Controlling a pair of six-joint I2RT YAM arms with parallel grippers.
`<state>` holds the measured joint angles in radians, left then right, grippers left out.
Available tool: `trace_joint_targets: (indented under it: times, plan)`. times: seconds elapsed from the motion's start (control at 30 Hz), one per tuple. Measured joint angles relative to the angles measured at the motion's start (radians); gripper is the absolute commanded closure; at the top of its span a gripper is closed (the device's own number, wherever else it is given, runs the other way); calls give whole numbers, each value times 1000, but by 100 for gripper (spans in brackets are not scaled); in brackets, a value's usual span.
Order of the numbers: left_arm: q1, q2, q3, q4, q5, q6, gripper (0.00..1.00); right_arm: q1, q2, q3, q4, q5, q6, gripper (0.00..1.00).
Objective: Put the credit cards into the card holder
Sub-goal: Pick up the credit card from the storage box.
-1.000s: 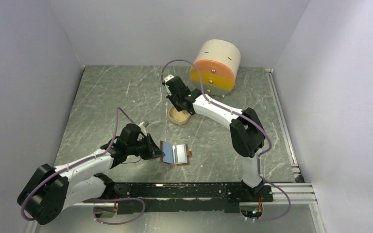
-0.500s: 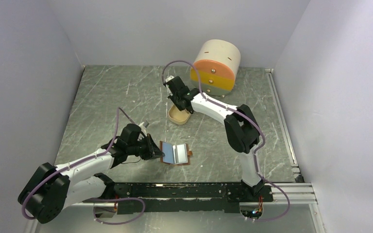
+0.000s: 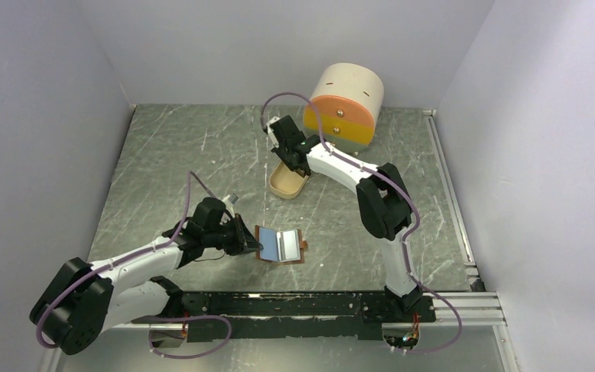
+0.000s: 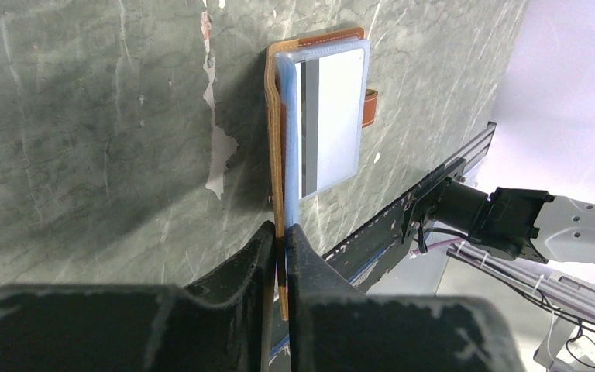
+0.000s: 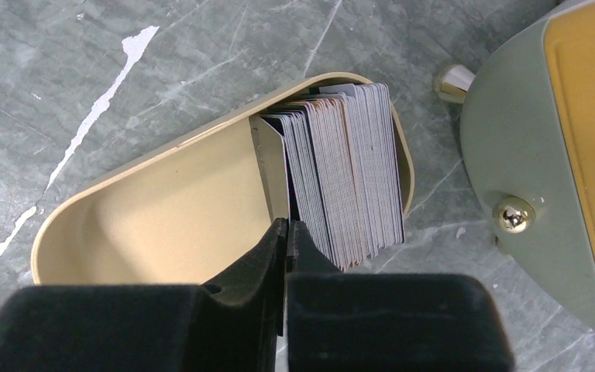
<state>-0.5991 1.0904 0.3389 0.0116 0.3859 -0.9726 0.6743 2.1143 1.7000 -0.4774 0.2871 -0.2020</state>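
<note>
- Toward the near middle of the table [image 3: 178, 155], the card holder [image 3: 281, 246] lies open with its clear pockets up; its snap tab [image 4: 369, 107] juts from the side away from the left arm; a pocketed card [image 4: 339, 116], pale with a dark stripe, shows through the plastic
- left gripper [image 4: 280, 236]: fingers pinched almost together on the holder's left edge, clamping the leather cover and a clear leaf
- farther back, the credit cards [image 5: 352, 178] stand on edge, packed at one end of a beige oval tray [image 5: 147, 225]
- right gripper [image 5: 287, 232]: tips pressed together on the edge of the outermost card [image 5: 273, 174], which leans slightly off the stack
- a round drawer box [image 5: 558, 139] stands just beside the tray's card end
</note>
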Motion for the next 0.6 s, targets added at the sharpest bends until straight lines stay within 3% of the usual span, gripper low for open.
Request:
trace_joint_targets:
  times: [0.1, 0.23, 0.4, 0.6]
  plan:
    - [0, 2, 0, 0, 0, 0, 86, 0, 0, 0, -1, -4, -5, 92]
    - [0, 2, 0, 0, 0, 0, 86, -2, 0, 2, -3, -4, -8, 100]
    - [0, 2, 0, 0, 0, 0, 86, -2, 0, 8, -16, -34, -7, 100]
    - [0, 12, 0, -2, -2, 3, 76, -3, -40, 5, -47, -92, 26, 100]
